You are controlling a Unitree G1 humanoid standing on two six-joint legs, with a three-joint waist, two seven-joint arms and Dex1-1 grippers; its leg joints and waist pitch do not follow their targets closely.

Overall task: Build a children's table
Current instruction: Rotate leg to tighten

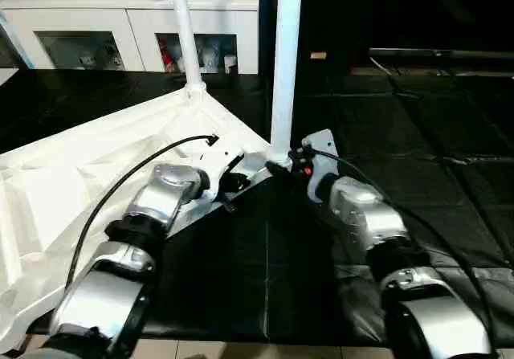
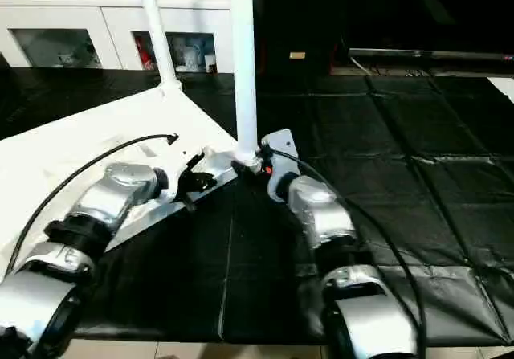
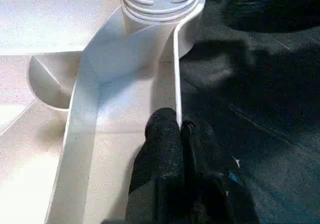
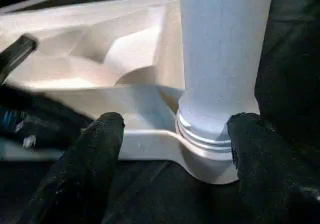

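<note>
Steadying the upturned table top (image 1: 96, 158) while a leg (image 1: 285, 62) seats
Left end effector (image 3: 181, 129) pinches the stiff thin rim; right end effector (image 4: 172, 134) open around the smooth, light leg's base

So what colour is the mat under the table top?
Black, seen best in the right eye view: the mat under the white table top.

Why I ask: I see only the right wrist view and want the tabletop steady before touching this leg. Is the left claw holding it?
Observer: Yes. The left claw is shut on the thin rim of the tabletop, close to the near leg you face.
Operator: Is any other leg fitted?
Observer: A second leg stands upright in the far corner socket.
Operator: What lies beyond the table?
Observer: A white glass-door cabinet stands past the black floor mat.
</note>
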